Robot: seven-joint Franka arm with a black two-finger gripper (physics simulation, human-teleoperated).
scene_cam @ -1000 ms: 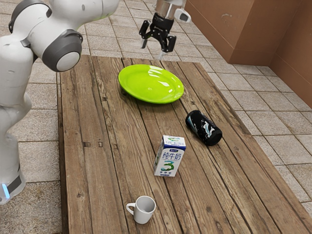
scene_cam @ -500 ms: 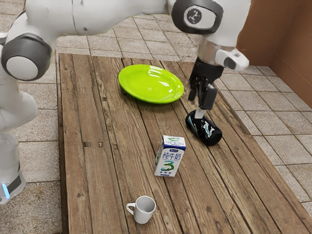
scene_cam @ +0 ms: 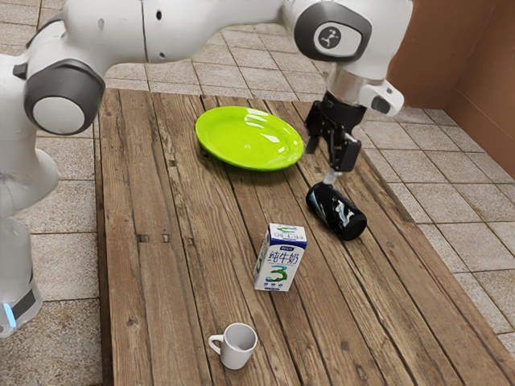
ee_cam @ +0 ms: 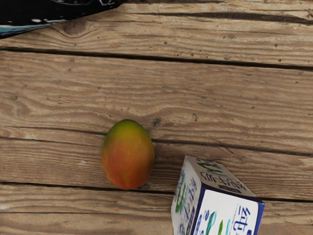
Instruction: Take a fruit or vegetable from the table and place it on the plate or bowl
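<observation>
Black two-finger gripper (scene_cam: pixel 328 159) points down w/ fingers spread apart; nothing is btwn them and they touch nothing. It hangs just above the far end of a black can (scene_cam: pixel 338 211) lying on its side, toward the exterior view's right of the wooden table (scene_cam: pixel 161 201). The arm comes in from the exterior view's left, arches high over the table's far edge, then bends at the wrist to drop the hand straight down.

The green plate (scene_cam: pixel 211 133) sits just to the exterior view's left of the gripper, at the far end; its glossy face is plain green. Nearer, approx. mid-table, a blue-and-white milk carton (scene_cam: pixel 280 257) stands upright. A white cup (scene_cam: pixel 235 344) stands upright at the near edge, handle toward the exterior view's left; its contents can't be made out.

In the wrist view a red-and-green mango (ee_cam: pixel 127 154) lies on the planks just beside the carton, well apart from the can.
</observation>
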